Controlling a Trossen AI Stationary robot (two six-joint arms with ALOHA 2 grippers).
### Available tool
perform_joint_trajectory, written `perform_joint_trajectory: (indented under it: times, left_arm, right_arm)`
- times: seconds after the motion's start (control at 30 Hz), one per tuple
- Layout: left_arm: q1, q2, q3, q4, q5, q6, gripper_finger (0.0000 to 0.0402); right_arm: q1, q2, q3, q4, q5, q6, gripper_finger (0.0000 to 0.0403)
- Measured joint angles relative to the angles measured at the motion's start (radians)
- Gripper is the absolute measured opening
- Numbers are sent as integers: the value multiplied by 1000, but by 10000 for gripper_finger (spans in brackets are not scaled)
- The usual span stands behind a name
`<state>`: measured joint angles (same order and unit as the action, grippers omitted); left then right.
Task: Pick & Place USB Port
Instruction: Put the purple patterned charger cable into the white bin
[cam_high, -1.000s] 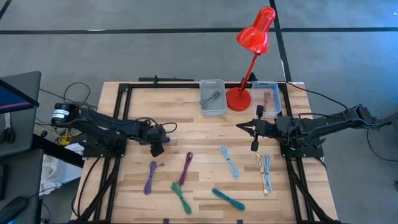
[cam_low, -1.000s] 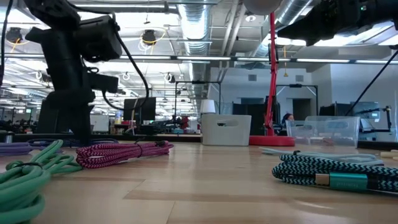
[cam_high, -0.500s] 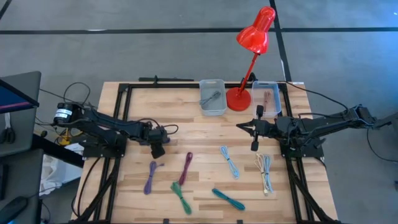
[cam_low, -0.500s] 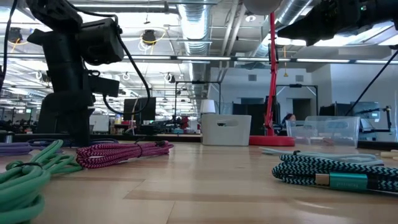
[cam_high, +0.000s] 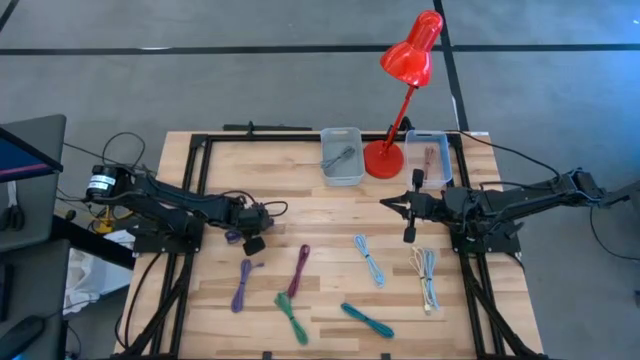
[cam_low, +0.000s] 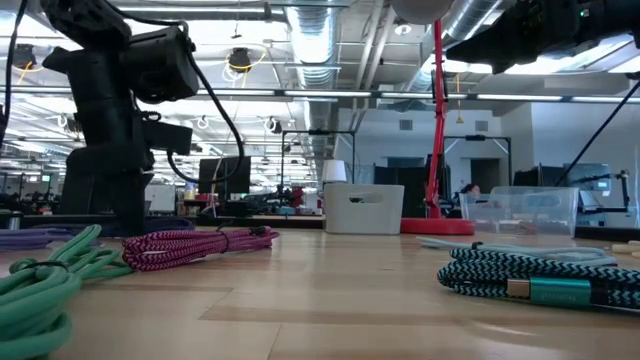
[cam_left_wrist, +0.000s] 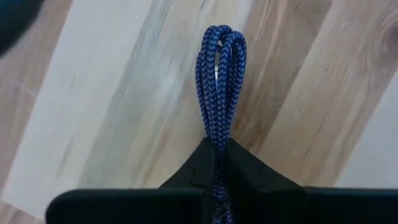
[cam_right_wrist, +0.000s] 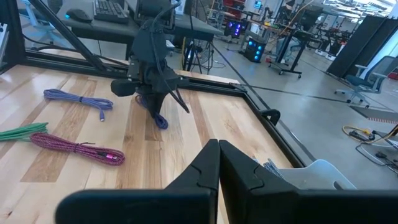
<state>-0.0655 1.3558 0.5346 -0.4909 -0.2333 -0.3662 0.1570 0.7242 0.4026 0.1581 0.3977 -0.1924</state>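
Two arms reach in over the table (cam_high: 320, 215): the left gripper (cam_high: 252, 240) points down at the left-centre boards, its fingers pinched tight on a folded blue cable (cam_left_wrist: 220, 74) whose loop pokes out past the tips, while the right gripper (cam_high: 408, 232) hangs closed and empty right of centre. At the back edge a grey bin (cam_high: 341, 155) holds a grey cable and a clear bin (cam_high: 429, 155) a reddish one, either side of a red lamp (cam_high: 405, 75). Purple (cam_high: 241, 284), magenta (cam_high: 299, 270), green (cam_high: 291, 318), teal (cam_high: 366, 320), light blue (cam_high: 369, 259) and white (cam_high: 426, 275) cables lie along the front.
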Motion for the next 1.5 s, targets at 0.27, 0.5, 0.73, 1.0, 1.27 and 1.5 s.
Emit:
perform_joint_trajectory:
  times: [0.27, 0.5, 0.73, 1.0, 1.27, 1.5]
  left_arm:
    - [12, -219, 44, 20, -56, 29, 15]
    - [106, -352, 61, 360, -119, 162, 14]
    - [237, -312, 107, 579, -67, 285, 14]
    - [335, -136, 322, 613, 52, 385, 14]
    - [432, 66, 520, 619, 111, 410, 14]
    - [530, 250, 553, 805, 232, 301, 14]
  right_arm:
    - [0, 0, 0, 0, 0, 0, 1]
    - [0, 0, 0, 2, 0, 0, 1]
    - [0, 0, 0, 3, 0, 0, 1]
    - [0, 0, 0, 3, 0, 0, 1]
    - [0, 0, 0, 3, 0, 1, 1]
    - [0, 0, 0, 3, 0, 1, 1]
